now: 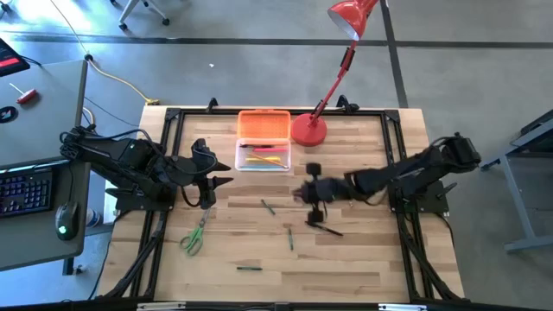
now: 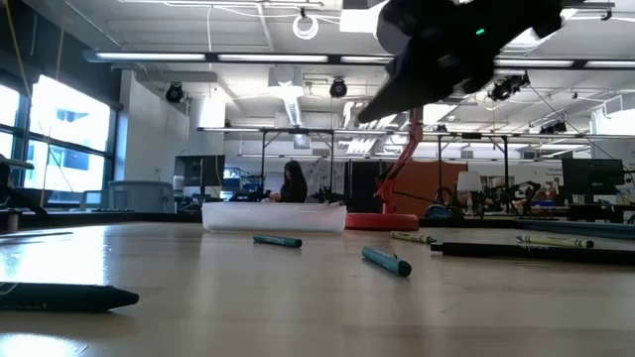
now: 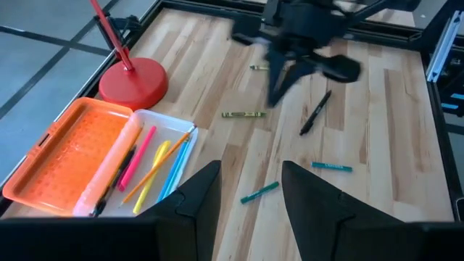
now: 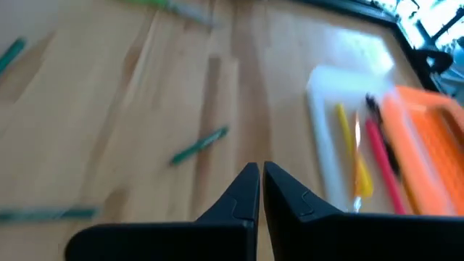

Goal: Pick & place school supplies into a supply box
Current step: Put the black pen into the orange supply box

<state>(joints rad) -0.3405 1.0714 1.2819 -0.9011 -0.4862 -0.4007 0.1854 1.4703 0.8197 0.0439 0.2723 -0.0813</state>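
Note:
The supply box lies open near the table's far edge, its orange lid flat behind the clear base. Pink, yellow, orange and black pens lie in the base. Loose on the table are green crayons, a black marker and green-handled scissors. My left gripper is open and empty, hovering just left of the box. My right gripper is shut and empty, raised over the table's middle, above the black marker.
The red lamp's round base stands right beside the box, and its arm leans away past the far edge. An olive crayon lies between the lamp and the marker. A black frame edges the table. Bare wood lies toward the near edge.

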